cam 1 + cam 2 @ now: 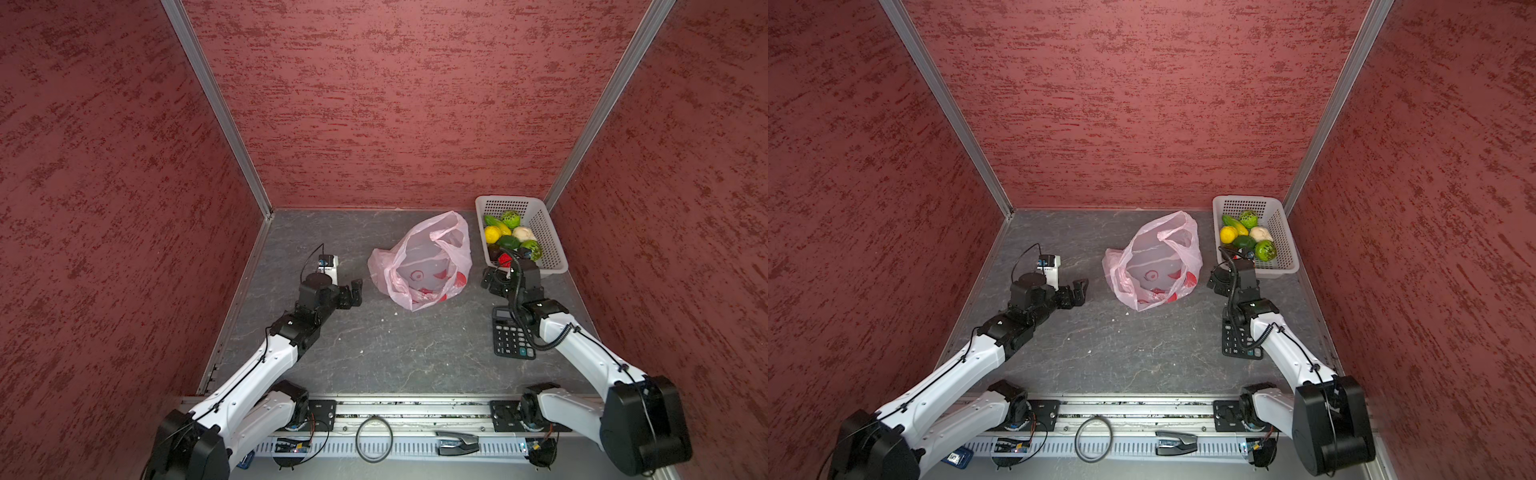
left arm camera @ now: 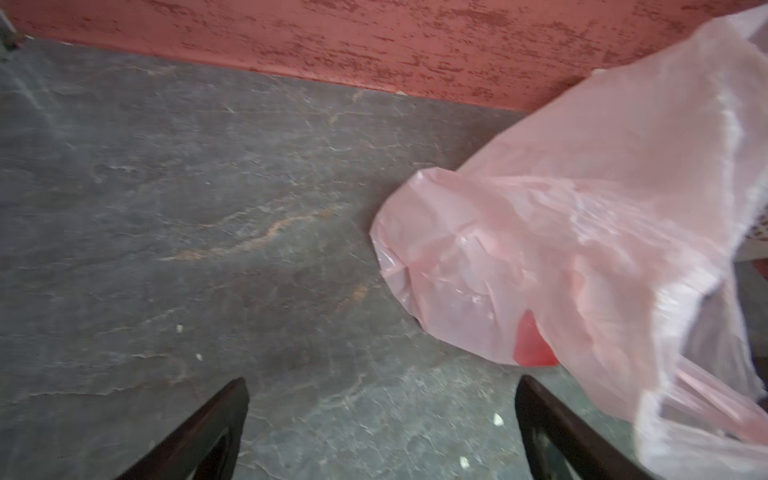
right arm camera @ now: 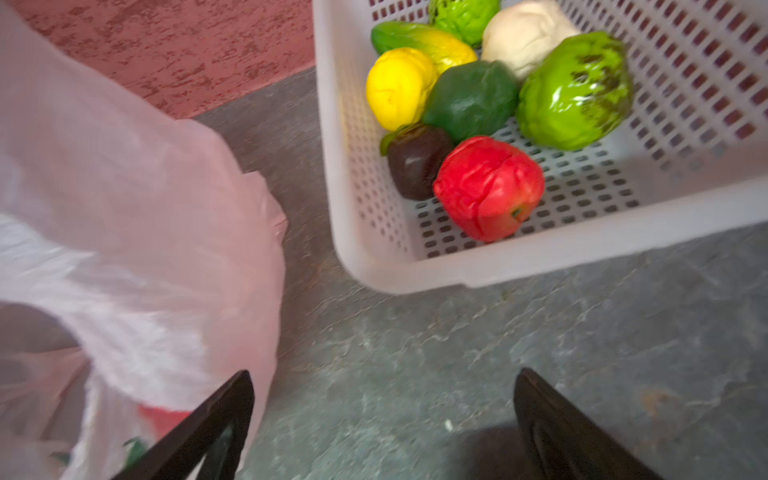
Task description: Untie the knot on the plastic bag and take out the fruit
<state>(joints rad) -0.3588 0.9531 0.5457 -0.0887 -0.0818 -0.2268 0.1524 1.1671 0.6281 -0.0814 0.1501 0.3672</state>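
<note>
The pale pink plastic bag (image 1: 419, 262) (image 1: 1154, 262) lies crumpled mid-table with its mouth gaping open. The knot is not in view, and the straps hang loose. Only red and green print shows through the film (image 2: 534, 345). The fruit (image 1: 513, 237) (image 1: 1250, 235) (image 3: 490, 104) lies in the white basket (image 1: 552, 245) (image 3: 540, 257): red, dark purple, yellow, greens and cream. My left gripper (image 1: 356, 292) (image 1: 1079, 291) (image 2: 380, 384) is open and empty, just left of the bag. My right gripper (image 1: 492, 280) (image 1: 1219, 280) (image 3: 384, 378) is open and empty, between the bag (image 3: 124, 228) and the basket's near corner.
A black calculator (image 1: 511, 336) (image 1: 1237, 340) lies under my right forearm. The basket (image 1: 1285, 245) stands in the back right corner against the red walls. A black ring (image 1: 374, 438) and a stapler (image 1: 457, 442) rest on the front rail.
</note>
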